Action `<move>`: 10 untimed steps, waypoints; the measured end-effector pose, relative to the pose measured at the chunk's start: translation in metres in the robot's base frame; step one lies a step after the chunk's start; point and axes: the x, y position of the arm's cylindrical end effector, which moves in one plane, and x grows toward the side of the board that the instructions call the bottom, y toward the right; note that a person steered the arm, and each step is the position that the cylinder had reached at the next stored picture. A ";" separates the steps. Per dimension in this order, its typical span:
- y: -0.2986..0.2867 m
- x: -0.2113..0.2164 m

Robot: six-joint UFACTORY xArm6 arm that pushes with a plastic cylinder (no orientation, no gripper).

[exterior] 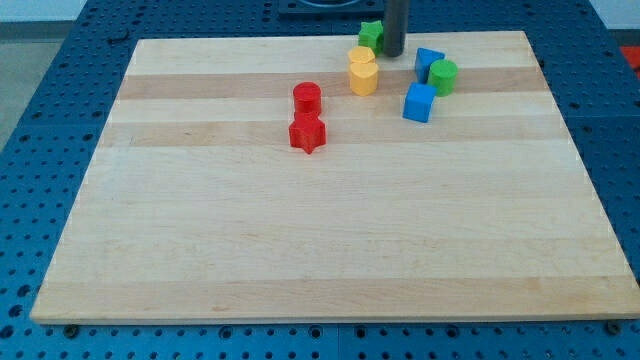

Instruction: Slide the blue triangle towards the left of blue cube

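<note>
Two blue blocks sit at the view's upper right. The upper one (427,61) looks like the blue triangle. The lower one (420,103) looks like the blue cube, just below and slightly left of the triangle. A green cylinder (443,76) touches the triangle's lower right side. My tip (393,53) rests near the board's top edge, left of the triangle and apart from it. It stands right beside a green block (370,34) on its left and just above two yellow blocks.
The two yellow blocks (363,70) sit pressed together below the tip, left of the blue blocks. A red cylinder (307,97) and a red star (308,133) lie further left, near the board's middle top. The wooden board (300,250) lies on a blue pegboard.
</note>
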 end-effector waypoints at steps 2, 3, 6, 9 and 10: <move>0.043 -0.004; 0.056 -0.004; 0.055 0.017; 0.029 0.036; 0.028 0.044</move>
